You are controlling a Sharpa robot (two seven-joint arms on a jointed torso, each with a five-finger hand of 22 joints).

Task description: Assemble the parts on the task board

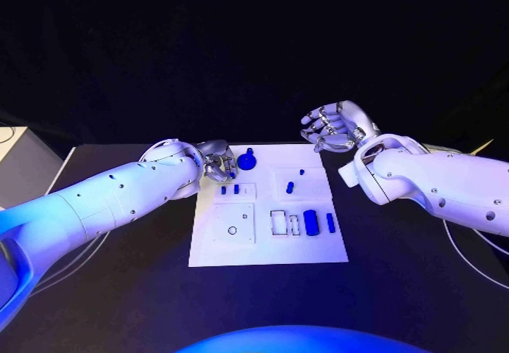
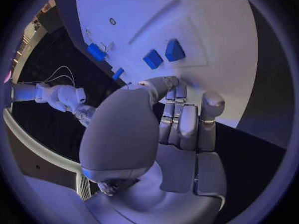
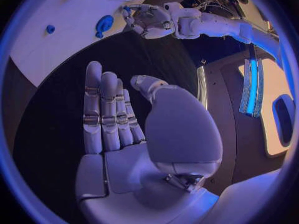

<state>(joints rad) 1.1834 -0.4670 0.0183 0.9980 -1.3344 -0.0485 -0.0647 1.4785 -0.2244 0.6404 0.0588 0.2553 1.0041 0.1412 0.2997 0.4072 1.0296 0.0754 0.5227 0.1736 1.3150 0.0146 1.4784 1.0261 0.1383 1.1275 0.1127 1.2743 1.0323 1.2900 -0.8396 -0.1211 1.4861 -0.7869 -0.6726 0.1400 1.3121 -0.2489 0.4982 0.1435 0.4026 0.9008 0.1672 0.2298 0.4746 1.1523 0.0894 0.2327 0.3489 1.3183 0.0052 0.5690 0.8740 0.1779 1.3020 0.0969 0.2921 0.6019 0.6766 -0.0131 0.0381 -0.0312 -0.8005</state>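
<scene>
The white task board (image 1: pixel 212 250) lies mid-table with several small blue parts on it. My left hand (image 1: pixel 215 160) hovers at the board's far left corner, fingers curled in with a small blue peg in them (image 2: pixel 181 117). A round blue part (image 1: pixel 246 159) stands just beside it, apart from the fingers (image 3: pixel 104 24). Two blue pegs (image 1: pixel 229 190) sit below the left hand, and two blue blocks (image 2: pixel 163 55) show ahead of its fingertips. My right hand (image 1: pixel 334 126) hangs beyond the board's far right corner, fingers straight, thumb apart, holding nothing (image 3: pixel 124 129).
A tall blue block (image 1: pixel 311 220) and a thin blue bar (image 1: pixel 330 222) stand near the board's right side, with a small ring (image 1: pixel 232 230) in the left panel. A pale box (image 1: pixel 21 169) sits at the table's far left. Black tabletop (image 1: pixel 117 294) surrounds the board.
</scene>
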